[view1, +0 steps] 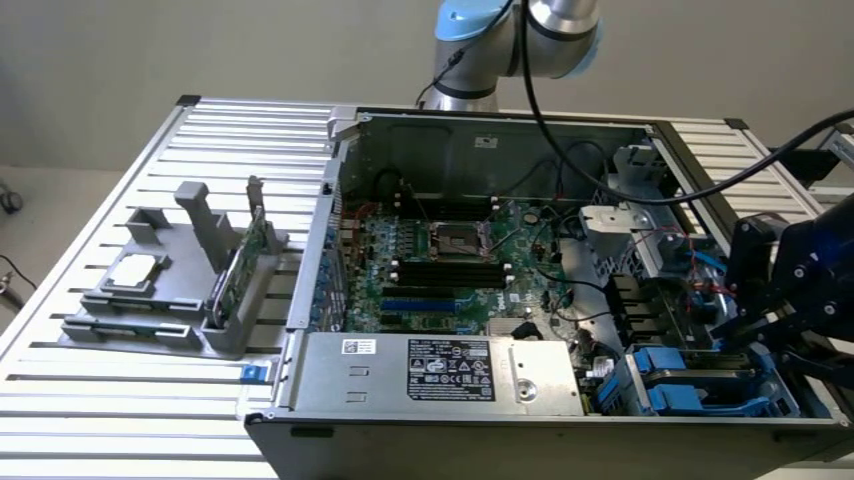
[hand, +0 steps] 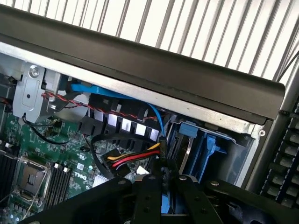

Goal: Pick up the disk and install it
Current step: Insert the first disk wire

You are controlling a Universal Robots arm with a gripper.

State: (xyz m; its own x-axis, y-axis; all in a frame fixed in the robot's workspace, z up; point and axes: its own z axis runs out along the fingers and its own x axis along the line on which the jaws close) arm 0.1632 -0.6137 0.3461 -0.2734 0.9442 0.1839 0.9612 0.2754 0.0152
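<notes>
My gripper [view1: 750, 335] hangs low at the exterior view's right, inside the open computer case [view1: 481, 130] and just above the drive bay [view1: 694, 385]. In the wrist view its black fingers [hand: 152, 196] stand close together with a narrow blue strip of the disk [hand: 166, 206] between them. The rest of the disk is hidden by the gripper. The drive bay [hand: 201, 144], with its blue plastic carriers, lies a short way beyond the fingertips, against the case wall.
A grey rack [view1: 160, 300] at the exterior view's left holds a square silver chip [view1: 134, 270] and an upright green card [view1: 238, 265]. The motherboard [view1: 441, 260], power supply [view1: 447, 370] and loose cables [hand: 131, 161] crowd the case near the bay.
</notes>
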